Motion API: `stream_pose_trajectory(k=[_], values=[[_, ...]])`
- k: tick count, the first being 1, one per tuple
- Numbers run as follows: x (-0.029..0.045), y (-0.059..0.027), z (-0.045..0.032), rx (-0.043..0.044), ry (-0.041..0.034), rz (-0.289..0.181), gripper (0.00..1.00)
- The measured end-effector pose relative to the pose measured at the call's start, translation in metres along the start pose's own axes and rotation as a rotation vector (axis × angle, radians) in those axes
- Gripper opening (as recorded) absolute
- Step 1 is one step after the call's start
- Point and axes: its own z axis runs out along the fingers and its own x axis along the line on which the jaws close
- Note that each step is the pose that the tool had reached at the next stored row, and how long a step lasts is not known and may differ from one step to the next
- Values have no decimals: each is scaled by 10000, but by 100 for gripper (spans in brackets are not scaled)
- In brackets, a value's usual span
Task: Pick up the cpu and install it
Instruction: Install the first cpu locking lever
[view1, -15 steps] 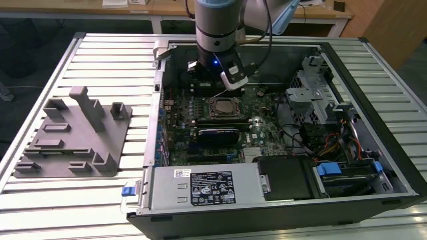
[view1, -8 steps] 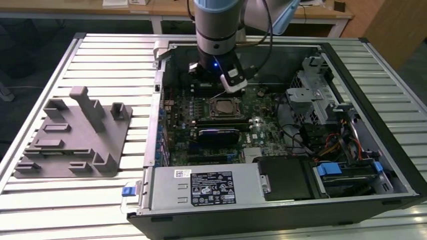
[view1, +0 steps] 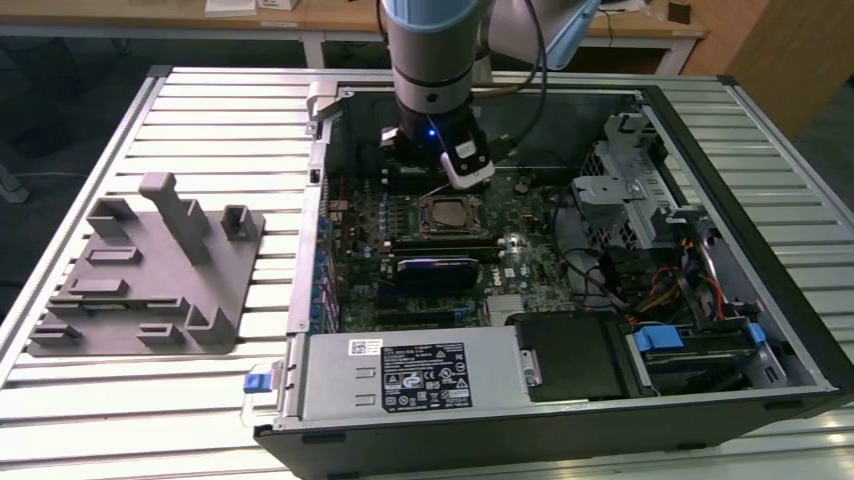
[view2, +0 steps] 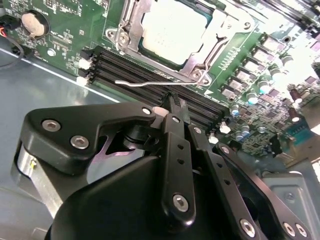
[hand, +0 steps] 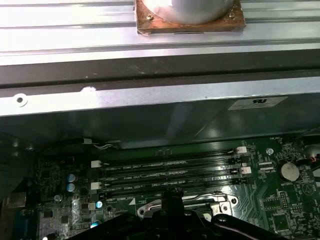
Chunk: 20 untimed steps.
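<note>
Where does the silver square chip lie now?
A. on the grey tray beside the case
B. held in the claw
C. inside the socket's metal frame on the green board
C: in the second wrist view the chip lies flat inside the socket frame, beyond the tip of the claw.

Looking across a green motherboard (hand: 265, 207) inside an open computer case.
The black gripper (hand: 172, 194), fingers drawn together, is nearest, at a metal socket frame (hand: 220, 206). Just beyond run four dark memory slots (hand: 170, 172) with white latches, a round coin battery (hand: 289, 171) on one side, small capacitors (hand: 71, 182) on the other. Behind stands the grey case wall (hand: 150, 120) with a white sticker (hand: 257, 102), then a ribbed metal table (hand: 75, 30).
</note>
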Motion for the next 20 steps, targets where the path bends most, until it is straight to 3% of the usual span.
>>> stream_pose_trajectory(k=[2,7,9,15,18,20], values=[[-3,-2,6,-20,-47,46,11],[-4,-2,6,-20,-50,55,11],[-4,-3,8,-11,-84,142,11],[-3,-10,32,59,-430,803,11],[-4,-14,41,89,-579,925,11],[-6,-14,47,78,-717,919,11]])
